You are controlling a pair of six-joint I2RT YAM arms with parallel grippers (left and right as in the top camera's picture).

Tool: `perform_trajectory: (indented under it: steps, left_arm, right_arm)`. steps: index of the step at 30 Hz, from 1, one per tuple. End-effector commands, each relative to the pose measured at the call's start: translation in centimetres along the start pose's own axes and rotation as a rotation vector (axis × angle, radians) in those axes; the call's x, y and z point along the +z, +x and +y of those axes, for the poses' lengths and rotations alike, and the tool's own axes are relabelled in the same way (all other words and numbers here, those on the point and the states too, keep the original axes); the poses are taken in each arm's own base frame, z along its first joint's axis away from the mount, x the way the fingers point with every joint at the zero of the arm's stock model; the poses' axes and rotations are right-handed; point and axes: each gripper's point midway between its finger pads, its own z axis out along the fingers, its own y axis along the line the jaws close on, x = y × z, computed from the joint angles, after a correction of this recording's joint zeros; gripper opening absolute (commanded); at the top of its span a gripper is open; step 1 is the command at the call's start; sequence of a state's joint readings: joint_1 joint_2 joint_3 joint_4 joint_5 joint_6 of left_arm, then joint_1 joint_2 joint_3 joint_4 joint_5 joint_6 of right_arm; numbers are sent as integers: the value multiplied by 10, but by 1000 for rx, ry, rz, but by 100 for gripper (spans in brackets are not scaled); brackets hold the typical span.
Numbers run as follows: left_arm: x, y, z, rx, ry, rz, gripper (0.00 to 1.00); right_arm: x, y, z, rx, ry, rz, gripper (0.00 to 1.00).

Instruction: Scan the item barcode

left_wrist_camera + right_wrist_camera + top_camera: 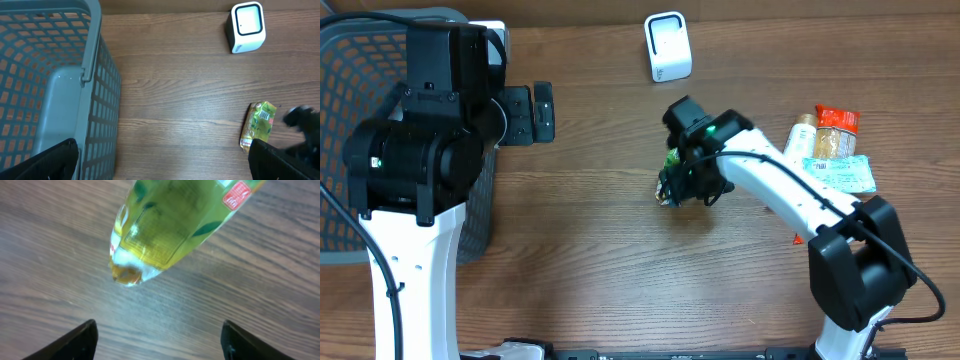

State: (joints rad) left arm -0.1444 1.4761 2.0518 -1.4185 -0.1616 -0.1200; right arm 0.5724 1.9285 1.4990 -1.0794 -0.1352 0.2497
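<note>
1. Currently the right gripper [157,337] is hovering just over the green snack packet [170,225], its fingers spread wide with nothing between them. The packet is lying flat on the table [600,260], below the white scanner [668,46] and well apart from it.
2. The left gripper [162,160] is hanging spread open beside the grey basket [95,75], carrying nothing.
3. Judging by this, the right arm is setting up to pick the packet up. The fingers should be straddling its narrow width near the middle rather than the crimped end, since slick film is likely to slip.
4. The jaws should be closing gently: a hard squeeze risks crumpling the wrapper and warping the printed code.
5. Where the barcode is sitting I cannot tell for sure, so the grip should be leaving both broad faces uncovered for turning toward the scanner's window.
</note>
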Motion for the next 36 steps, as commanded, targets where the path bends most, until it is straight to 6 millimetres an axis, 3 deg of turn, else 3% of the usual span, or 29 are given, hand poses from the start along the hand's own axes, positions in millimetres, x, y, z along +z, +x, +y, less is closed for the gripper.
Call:
perform_trajectory:
  steps: [1,5,8,12,19,23,25,29,31,36]
  left_arm:
    - [0,-1,-2,13,2,-2,100]
    - [0,-1,-2,13,2,-2,100]
    - [0,-1,-2,13,2,-2,100]
    - [0,-1,-2,13,3,-2,100]
    - [0,-1,-2,13,2,-2,100]
    - [0,-1,-2,13,3,-2,100]
    - [0,-1,-2,13,3,-2,99]
    - [0,-1,-2,13,3,-2,100]
    - [0,-1,-2,13,3,-2,100]
    - [0,-1,-2,13,2,-2,99]
  right_arm:
    - [2,-11,13,307,-208,21,80]
    - [25,-19,39,343,-380,-20,79]
    - [44,-21,36,332,-309,-92,72]
    - [54,-15,28,318,-195,-120,65]
    - [52,-14,26,282,-168,-123,23]
    - [41,-19,18,227,-147,-119,13]
    - [35,-22,16,210,-141,-121,15]
    - [34,-23,17,229,-146,-123,56]
    - [34,-26,18,244,-151,-134,70]
    - [37,-42,11,285,-115,-202,77]
